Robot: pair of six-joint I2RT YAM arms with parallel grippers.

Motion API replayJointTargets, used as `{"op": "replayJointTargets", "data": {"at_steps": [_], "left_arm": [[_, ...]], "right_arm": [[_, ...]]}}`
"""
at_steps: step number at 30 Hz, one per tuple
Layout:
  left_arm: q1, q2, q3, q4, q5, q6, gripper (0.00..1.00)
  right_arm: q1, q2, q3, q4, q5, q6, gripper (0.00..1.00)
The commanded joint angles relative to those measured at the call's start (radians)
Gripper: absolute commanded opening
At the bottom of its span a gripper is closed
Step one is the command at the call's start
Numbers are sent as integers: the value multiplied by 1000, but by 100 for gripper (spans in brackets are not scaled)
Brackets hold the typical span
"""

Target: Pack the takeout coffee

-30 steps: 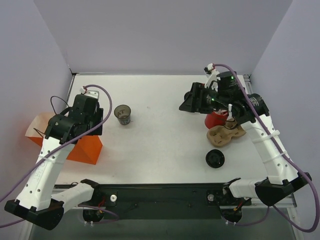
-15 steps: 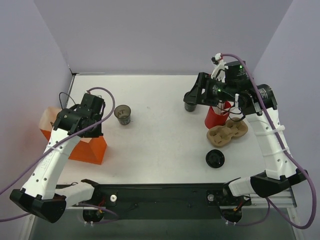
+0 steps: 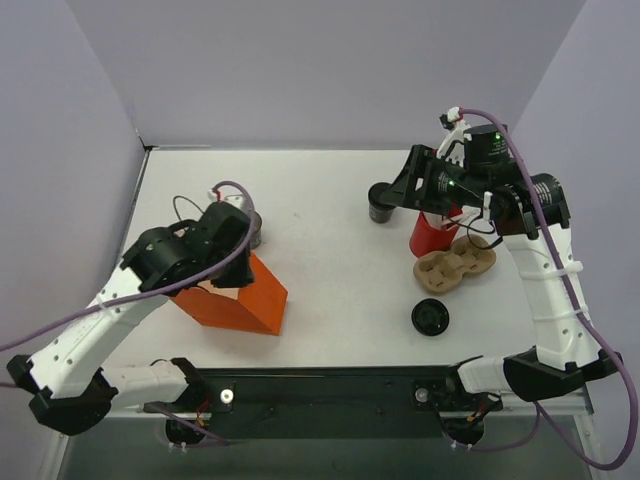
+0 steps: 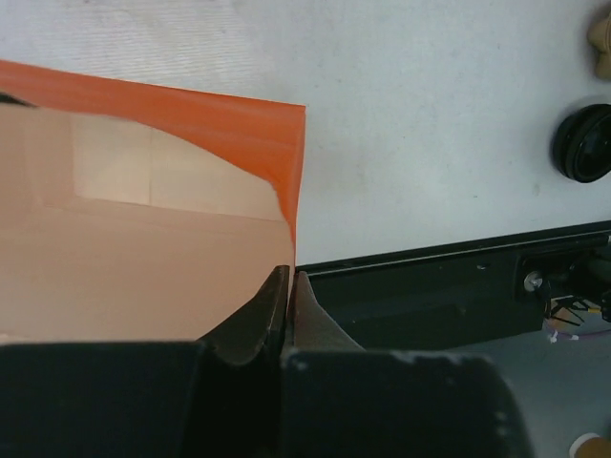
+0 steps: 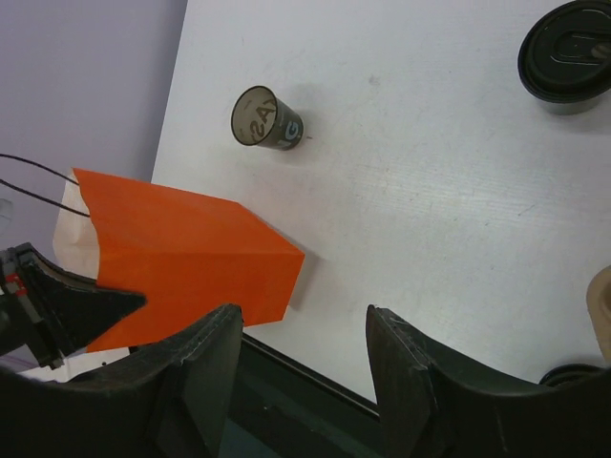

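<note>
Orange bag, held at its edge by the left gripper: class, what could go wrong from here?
The left gripper pinches only the thin edge of the bag; the paper could tear or slip out. The lidless cup stands close to the bag and could be knocked over. The coffee stands near a red cup, which the open right gripper might bump when grasping.

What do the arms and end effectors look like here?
The left arm and right arm have white links dotted with small holes, black joints and black bases. A purple cable trails along each. Small green lights glow on the right wrist. The left end effector and right end effector are black, each with two tapered fingers.
</note>
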Motion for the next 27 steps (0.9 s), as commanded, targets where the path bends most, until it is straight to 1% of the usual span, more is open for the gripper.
{"op": "replayJointTargets", "data": {"at_steps": [1, 3, 4, 6, 7, 10, 16, 24, 25, 26, 27], "left_arm": [[-108, 147, 55, 140, -48, -102, 0], [-129, 214, 133, 163, -67, -85, 0], [-146, 275, 161, 180, -70, -80, 0], [-163, 329, 225, 195, -90, -77, 0], [-175, 369, 239, 212, -93, -79, 0], [-188, 421, 270, 264, -98, -82, 0], [-197, 487, 293, 315, -61, -71, 0], [-229, 533, 356, 307, -21, -74, 0], [-232, 535, 357, 303, -13, -74, 3], [-232, 536, 361, 301, -6, -74, 13], [-232, 536, 367, 301, 2, -73, 21]], "right_arm": [[-6, -72, -13, -76, 69, 28, 54], [-8, -83, -19, -85, 96, 25, 55], [-8, -95, -22, -93, 104, 26, 55], [-13, -110, -29, -102, 129, 26, 55], [-14, -124, -39, -108, 135, 28, 55], [-23, -153, -49, -128, 168, 30, 55], [-40, -219, -94, -159, 242, 20, 55], [-48, -244, -111, -161, 256, 39, 55], [-48, -245, -111, -159, 259, 45, 55], [-48, -245, -109, -159, 261, 43, 55], [-48, -247, -109, -161, 261, 46, 55]]}}
